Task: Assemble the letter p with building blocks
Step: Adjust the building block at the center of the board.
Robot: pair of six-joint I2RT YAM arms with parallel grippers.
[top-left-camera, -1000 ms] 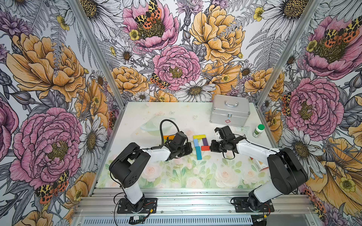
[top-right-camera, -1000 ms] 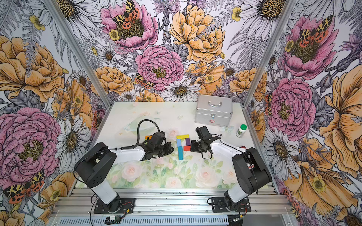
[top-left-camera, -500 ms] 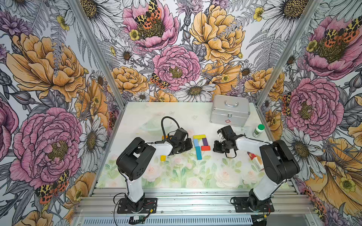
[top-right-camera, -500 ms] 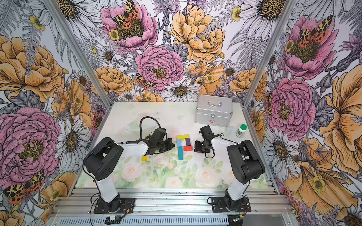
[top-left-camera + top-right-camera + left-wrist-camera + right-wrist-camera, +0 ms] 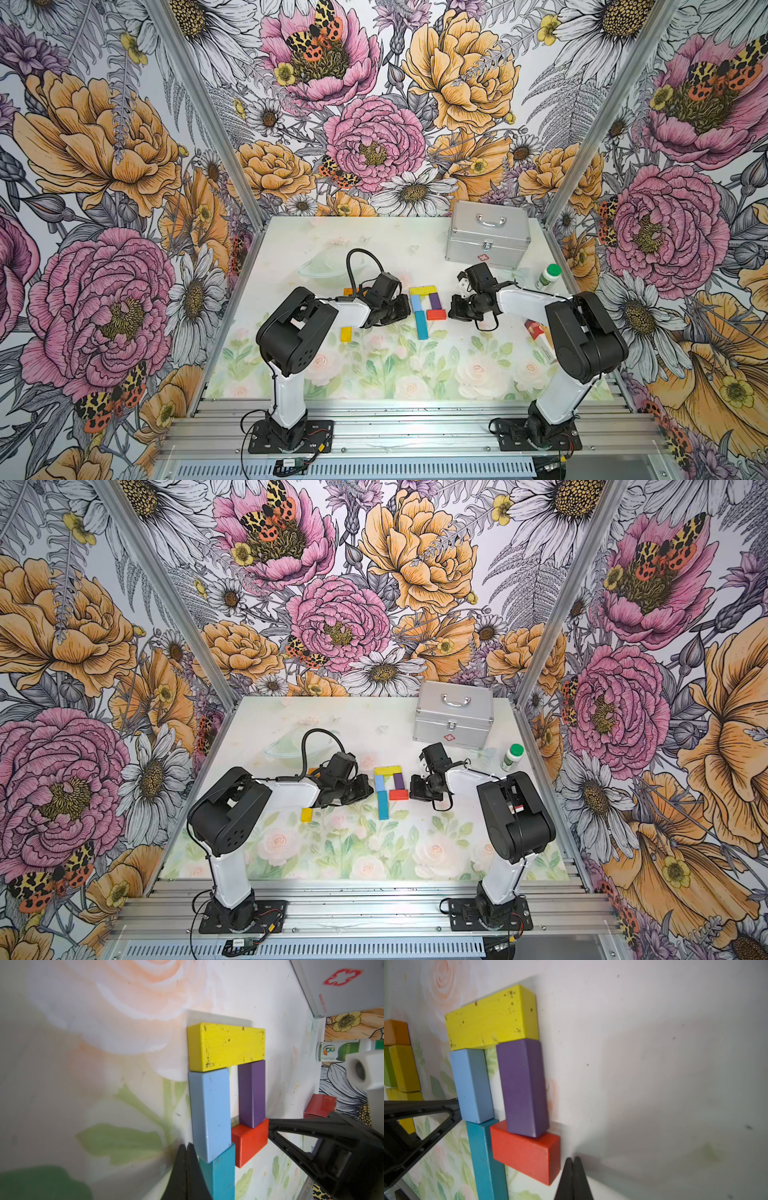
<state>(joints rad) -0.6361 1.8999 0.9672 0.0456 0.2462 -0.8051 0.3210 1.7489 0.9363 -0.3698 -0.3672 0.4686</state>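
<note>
With left hand (image 5: pixel 186 1148) pinched shut, empty, at the light blue (image 5: pixel 209 1113) / teal (image 5: pixel 220 1172) joint, and right hand (image 5: pixel 573 1160) likewise shut by red (image 5: pixel 527 1157), press inward gently on the P mid-desk (image 5: pixel 374 374). Square red under purple (image 5: pixel 522 1086); avoid skewing yellow (image 5: pixel 226 1046).

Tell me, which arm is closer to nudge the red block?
Right, likely. The right gripper, shut, sits just beside the red block; the left gripper is on the far side, by the light blue block.
</note>
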